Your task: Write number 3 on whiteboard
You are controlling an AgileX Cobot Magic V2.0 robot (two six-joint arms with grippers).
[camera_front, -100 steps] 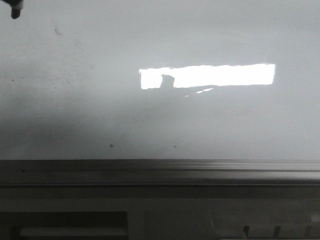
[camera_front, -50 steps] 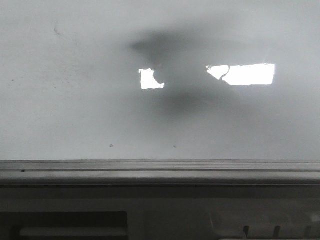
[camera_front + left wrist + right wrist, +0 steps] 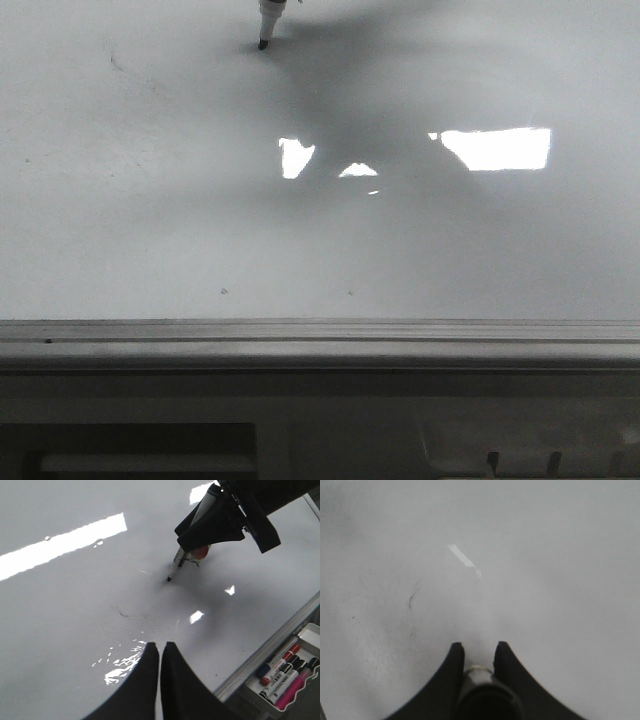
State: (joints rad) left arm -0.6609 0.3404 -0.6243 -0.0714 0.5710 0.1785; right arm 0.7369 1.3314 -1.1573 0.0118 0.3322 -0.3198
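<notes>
On the whiteboard (image 3: pixel 140 220) no drawn 3 shows, only faint old smudges (image 3: pixel 131 614). A marker (image 3: pixel 266 22) stands tilted, its black tip touching or just above the board; which, I cannot tell. The right gripper (image 3: pixel 476 650) pinches the marker's barrel between dark fingers (image 3: pixel 220 522). The left gripper (image 3: pixel 160 652) hangs over the board, fingers pressed together, holding nothing. Beyond the grey rail (image 3: pixel 270 645), a tray (image 3: pixel 312 635) holds several markers (image 3: pixel 280 667).

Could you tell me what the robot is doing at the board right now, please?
The right hand holds a marker, its tip at or just above the whiteboard. No number 3 is drawn yet; only faint old smudges show. The left hand is shut and holds nothing. Spare markers lie in a tray beside the board.
</notes>
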